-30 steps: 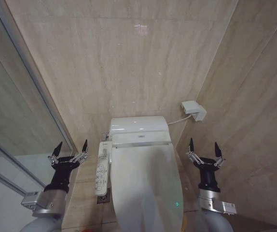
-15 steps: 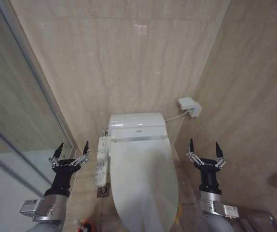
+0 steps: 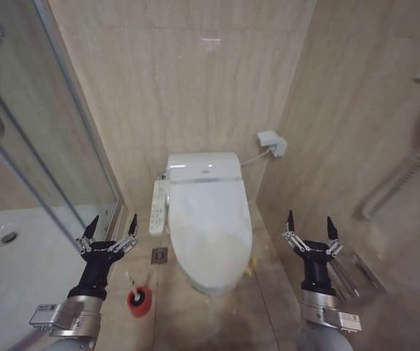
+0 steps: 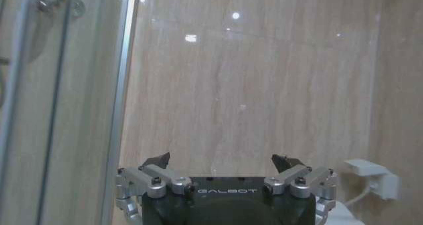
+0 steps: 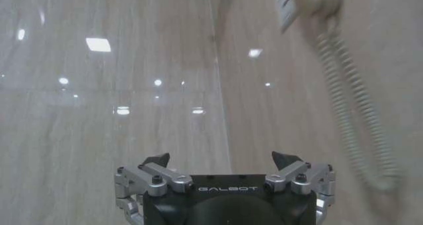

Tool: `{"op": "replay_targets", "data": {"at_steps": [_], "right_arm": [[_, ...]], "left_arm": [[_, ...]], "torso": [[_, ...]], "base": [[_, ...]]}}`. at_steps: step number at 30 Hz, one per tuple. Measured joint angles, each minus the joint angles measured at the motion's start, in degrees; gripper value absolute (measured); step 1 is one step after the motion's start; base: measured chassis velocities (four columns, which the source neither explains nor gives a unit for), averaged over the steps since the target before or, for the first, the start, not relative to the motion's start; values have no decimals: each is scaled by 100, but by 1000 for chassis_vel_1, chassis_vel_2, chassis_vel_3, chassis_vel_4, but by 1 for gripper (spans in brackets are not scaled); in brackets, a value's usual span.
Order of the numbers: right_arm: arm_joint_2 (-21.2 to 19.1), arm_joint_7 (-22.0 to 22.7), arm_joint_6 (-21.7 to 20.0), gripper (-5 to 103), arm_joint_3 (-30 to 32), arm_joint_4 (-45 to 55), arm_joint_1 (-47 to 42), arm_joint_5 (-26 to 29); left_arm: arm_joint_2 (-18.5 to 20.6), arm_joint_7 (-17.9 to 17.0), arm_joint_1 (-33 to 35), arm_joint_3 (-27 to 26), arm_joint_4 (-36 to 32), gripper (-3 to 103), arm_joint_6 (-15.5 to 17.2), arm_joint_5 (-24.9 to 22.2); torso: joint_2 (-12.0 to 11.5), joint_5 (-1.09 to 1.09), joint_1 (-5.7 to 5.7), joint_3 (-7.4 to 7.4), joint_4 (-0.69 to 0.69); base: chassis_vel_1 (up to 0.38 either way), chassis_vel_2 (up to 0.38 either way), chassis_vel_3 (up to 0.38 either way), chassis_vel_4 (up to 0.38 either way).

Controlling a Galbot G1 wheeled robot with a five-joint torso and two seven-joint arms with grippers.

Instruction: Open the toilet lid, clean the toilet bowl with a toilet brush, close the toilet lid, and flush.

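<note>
Presently the toilet lid (image 3: 208, 219) lies shut at twelve o'clock between the left gripper (image 3: 110, 232) and right gripper (image 3: 309, 228), both spread wide and empty; smooth, light and slippery, it probably lifts best by its front edge.

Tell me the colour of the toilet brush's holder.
Red holder, on the floor left of the toilet; clearest in head view.

I hold both arms raised in front of me, forearms pointing forward and slightly up. My left gripper (image 3: 110, 228) has its two fingers spread wide apart and grips nothing. My right gripper (image 3: 309, 225) is at about the same height, fingers also spread, nothing between them.
</note>
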Motion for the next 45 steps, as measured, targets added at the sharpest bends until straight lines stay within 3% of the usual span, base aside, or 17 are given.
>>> {"op": "replay_targets", "data": {"at_steps": [2, 4, 5, 7, 10, 12, 15, 27, 45], "right_arm": [[0, 1, 3, 100, 8, -16, 19, 1], [1, 2, 37, 100, 18, -71, 50, 5], [6, 1, 87, 100, 28, -117, 74, 0], [12, -6, 129, 100, 30, -149, 85, -6], [29, -15, 163, 100, 32, -196, 97, -11], [43, -25, 174, 100, 34, -217, 112, -20], [57, -34, 175, 100, 38, -244, 131, -33], [200, -19, 180, 100, 54, -346, 149, -155], [211, 17, 124, 100, 145, -149, -81, -13]], "left_arm": [[5, 13, -23, 16, 29, 100, 0, 0], [15, 27, -65, 46, 80, 100, 0, -1], [19, 35, -111, 75, 137, 100, 0, -4], [23, 41, -154, 111, 190, 100, 0, -8], [35, 52, -232, 175, 282, 100, 0, -10], [49, 54, -309, 228, 389, 100, 1, -13], [70, 55, -395, 279, 475, 100, 1, -24], [152, 51, -692, 399, 747, 100, -82, -119], [-1, 49, -555, 335, 556, 100, -190, -169]], "torso": [[1, -6, -2, -1, -1], [0, 7, -1, 1, 0], [1, -5, -2, -1, -1], [2, -7, -5, -2, 0], [3, 7, -5, -1, -2], [4, -7, -6, -3, 0], [3, 3, -5, -2, 1], [-1, -1, 1, 0, -1], [0, 0, -1, 0, -1]], "base": [[358, -364, -362, 358], [376, -372, -358, 372], [340, -376, -335, 350], [284, -332, -309, 350], [217, -260, -298, 235], [152, -127, -187, 158], [80, -8, -41, 73], [-50, 40, 50, -29], [0, 0, 0, 0]]}}
